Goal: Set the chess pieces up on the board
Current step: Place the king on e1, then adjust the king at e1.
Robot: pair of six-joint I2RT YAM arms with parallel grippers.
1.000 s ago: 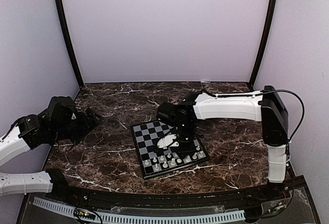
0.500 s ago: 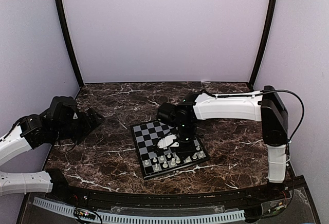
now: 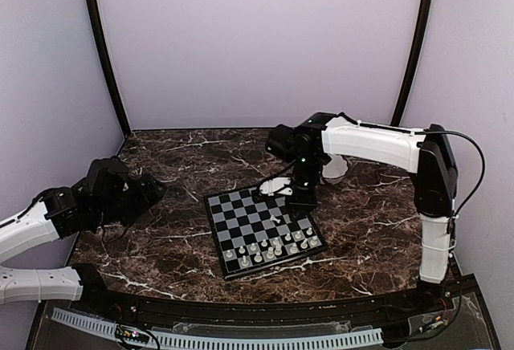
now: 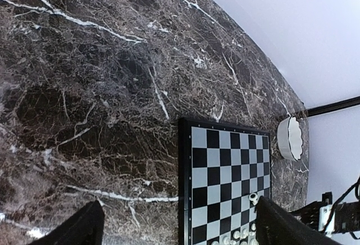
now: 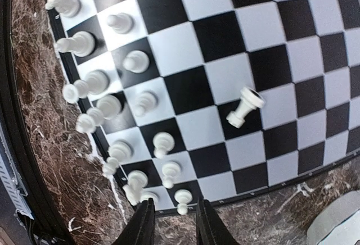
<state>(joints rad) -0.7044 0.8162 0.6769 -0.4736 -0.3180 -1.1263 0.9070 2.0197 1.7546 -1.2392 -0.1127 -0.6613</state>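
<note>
The black-and-silver board [image 3: 241,220] is lying flat near the table's front edge, cream chess pieces [image 5: 136,61] standing along its near edge and a lone piece [image 5: 244,107] lying tipped over.

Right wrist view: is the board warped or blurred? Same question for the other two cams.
Right wrist: fisheye bends the board lines into curves; chess pieces sharp, own fingers dark and soft. Left wrist: board edges near straight, marble tabletop crisp. Top external: even light, no glare, pieces too small to tell apart.

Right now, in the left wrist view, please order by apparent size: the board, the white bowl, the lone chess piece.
1. the board, though partly cropped
2. the white bowl
3. the lone chess piece, clearly smallest
</note>
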